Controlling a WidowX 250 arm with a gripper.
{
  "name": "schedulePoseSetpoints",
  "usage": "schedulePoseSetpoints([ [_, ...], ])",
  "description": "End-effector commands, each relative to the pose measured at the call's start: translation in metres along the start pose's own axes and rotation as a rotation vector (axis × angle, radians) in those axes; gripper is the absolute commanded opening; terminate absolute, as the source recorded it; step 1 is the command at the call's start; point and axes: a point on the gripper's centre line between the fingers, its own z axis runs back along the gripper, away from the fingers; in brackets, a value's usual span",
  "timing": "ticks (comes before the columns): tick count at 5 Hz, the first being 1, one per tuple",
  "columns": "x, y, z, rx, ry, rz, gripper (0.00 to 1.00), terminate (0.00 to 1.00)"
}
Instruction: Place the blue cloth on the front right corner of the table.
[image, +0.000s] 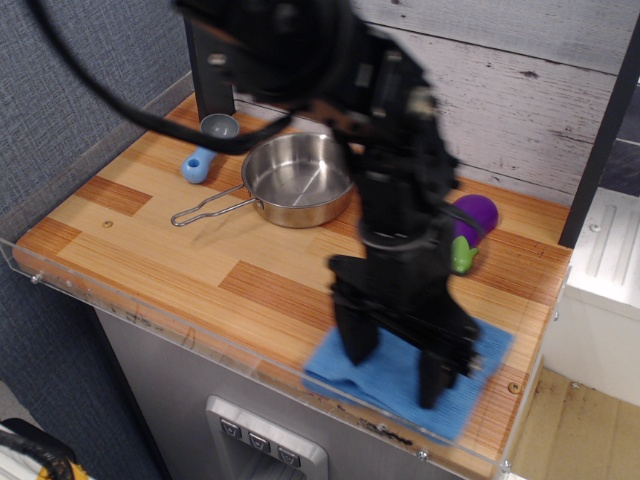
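Observation:
The blue cloth (385, 385) lies flat on the striped wood table near its front right corner (505, 410), reaching to the clear acrylic lip. My gripper (396, 362) points straight down onto the cloth. Its two black fingers (358, 335) stand apart, one at the cloth's left part and one toward its right, both touching or pressing it. The arm is motion-blurred and hides the middle of the cloth.
A steel pan (300, 180) with a wire handle sits at the back middle. A light-blue-handled scoop (205, 150) lies at the back left. A purple toy eggplant (470, 228) is behind the arm at the right. An acrylic lip (150, 310) edges the front.

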Motion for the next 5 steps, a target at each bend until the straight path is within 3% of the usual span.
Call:
schedulePoseSetpoints([
  [1,0.005,0.018,0.034,0.063,-0.076,0.072,1.00,0.00],
  [3,-0.007,0.043,0.089,0.080,-0.160,0.161,1.00,0.00],
  [4,-0.019,0.053,0.112,0.096,-0.174,0.179,1.00,0.00],
  [5,-0.030,0.073,0.120,0.127,-0.162,0.211,1.00,0.00],
])
